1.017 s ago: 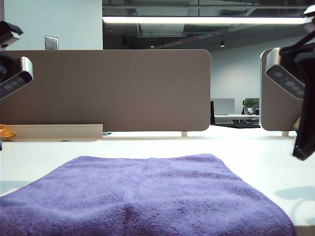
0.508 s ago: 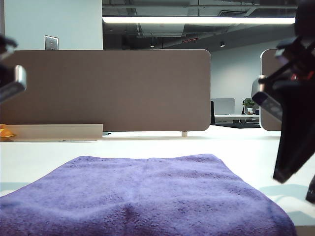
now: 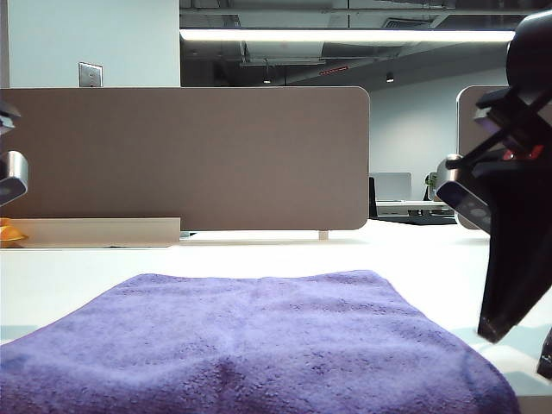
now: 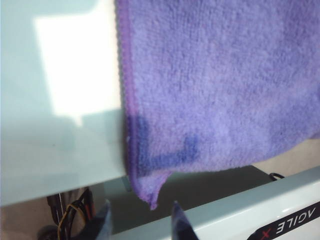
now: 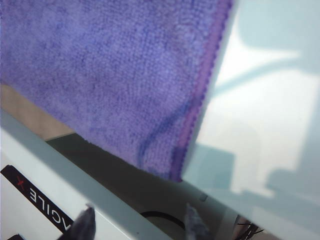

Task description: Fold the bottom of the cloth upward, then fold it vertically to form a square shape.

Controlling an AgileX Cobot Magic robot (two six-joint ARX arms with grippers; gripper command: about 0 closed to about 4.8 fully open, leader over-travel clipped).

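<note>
The purple cloth (image 3: pixel 259 345) lies spread flat on the white table (image 3: pixel 414 259), reaching the near edge. In the left wrist view one near corner of the cloth (image 4: pixel 215 85) droops over the table edge. My left gripper (image 4: pixel 141 210) is open just short of that corner, with nothing between its fingers. In the right wrist view the other near corner of the cloth (image 5: pixel 110 75) hangs over the edge, and my right gripper (image 5: pixel 139 212) is open a little off it, empty. In the exterior view my right gripper (image 3: pixel 517 349) hangs low beside the cloth's right side. Only the left arm's wrist camera (image 3: pixel 10 177) shows at the left border.
Brown partition panels (image 3: pixel 190 155) stand along the table's far side. A small orange thing (image 3: pixel 10 231) sits far left. Below the table edge are the robot's white base (image 4: pixel 260 210) and some cables (image 4: pixel 70 210).
The right arm has come down from the upper right to beside the cloth's right near corner. The left arm's wrist camera has sunk and slid towards the left border. The cloth has not moved.
</note>
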